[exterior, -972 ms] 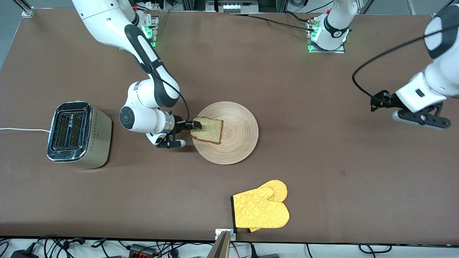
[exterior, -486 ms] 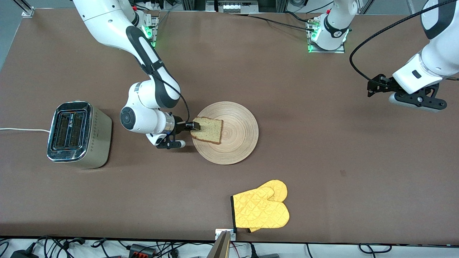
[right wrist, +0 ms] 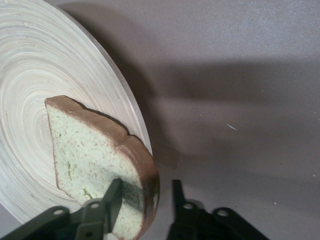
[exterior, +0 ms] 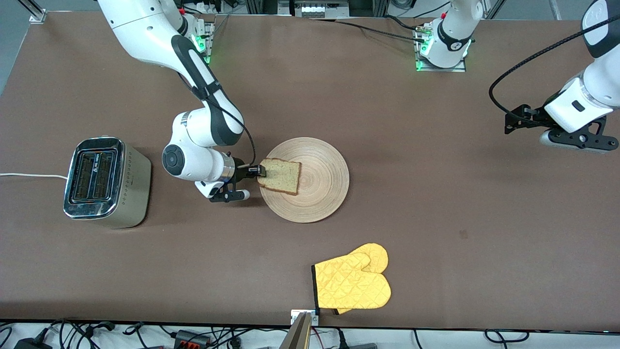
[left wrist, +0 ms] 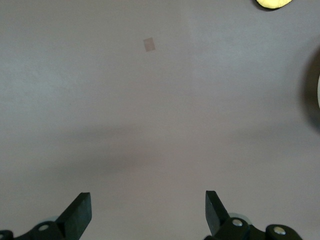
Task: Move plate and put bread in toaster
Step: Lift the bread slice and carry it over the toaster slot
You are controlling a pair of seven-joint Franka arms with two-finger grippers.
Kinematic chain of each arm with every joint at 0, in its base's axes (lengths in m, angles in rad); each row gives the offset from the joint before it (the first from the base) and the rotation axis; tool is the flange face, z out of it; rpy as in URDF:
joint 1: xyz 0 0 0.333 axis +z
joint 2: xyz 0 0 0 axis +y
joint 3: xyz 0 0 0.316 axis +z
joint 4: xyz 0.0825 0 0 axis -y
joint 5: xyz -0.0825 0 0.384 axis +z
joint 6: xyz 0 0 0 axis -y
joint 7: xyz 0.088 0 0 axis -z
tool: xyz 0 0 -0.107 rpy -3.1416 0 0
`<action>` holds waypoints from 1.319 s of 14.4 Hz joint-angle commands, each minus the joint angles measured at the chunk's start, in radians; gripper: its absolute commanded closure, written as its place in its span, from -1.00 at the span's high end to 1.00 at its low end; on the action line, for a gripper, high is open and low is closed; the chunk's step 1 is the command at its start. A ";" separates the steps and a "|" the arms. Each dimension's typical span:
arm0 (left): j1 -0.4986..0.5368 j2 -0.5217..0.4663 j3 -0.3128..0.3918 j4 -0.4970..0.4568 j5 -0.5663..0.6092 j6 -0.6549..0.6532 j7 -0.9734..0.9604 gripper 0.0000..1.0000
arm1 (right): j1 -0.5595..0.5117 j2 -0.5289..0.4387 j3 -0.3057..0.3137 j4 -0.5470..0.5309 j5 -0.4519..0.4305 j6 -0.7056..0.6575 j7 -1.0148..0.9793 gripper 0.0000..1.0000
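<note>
you were at the grasping step: the right gripper [exterior: 255, 170] had its jaws partly closed around the crust edge of the bread [exterior: 281, 176], which lay on the plate [exterior: 324, 194] at mid-table. the left gripper [exterior: 579, 140] waited wide open and empty over the left arm's end of the table. next you would need a firm pinch, a lift, and a carry to the toaster [exterior: 104, 182] at the right arm's end.

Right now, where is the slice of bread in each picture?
Front view: the bread lies on the plate's edge toward the toaster, with the right gripper at its crust.
Right wrist view: the bread fills the lower part, between the right gripper's fingers.
Left wrist view: not in it; only bare table under the open left gripper.
Shared landmark: the round wooden plate, in the front and right wrist views.
</note>
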 commanded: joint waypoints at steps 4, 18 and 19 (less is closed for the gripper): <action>0.006 -0.016 -0.027 0.026 -0.012 -0.056 -0.048 1.00 | 0.008 0.000 0.001 0.005 -0.014 0.005 0.004 -0.79; -0.182 -0.019 0.106 0.090 -0.010 -0.116 -0.108 1.00 | 0.001 -0.185 -0.263 0.143 -0.350 -0.421 0.004 -1.00; -0.233 -0.019 0.166 0.090 -0.010 -0.124 -0.108 1.00 | 0.001 -0.196 -0.283 0.153 -0.408 -0.453 0.004 -1.00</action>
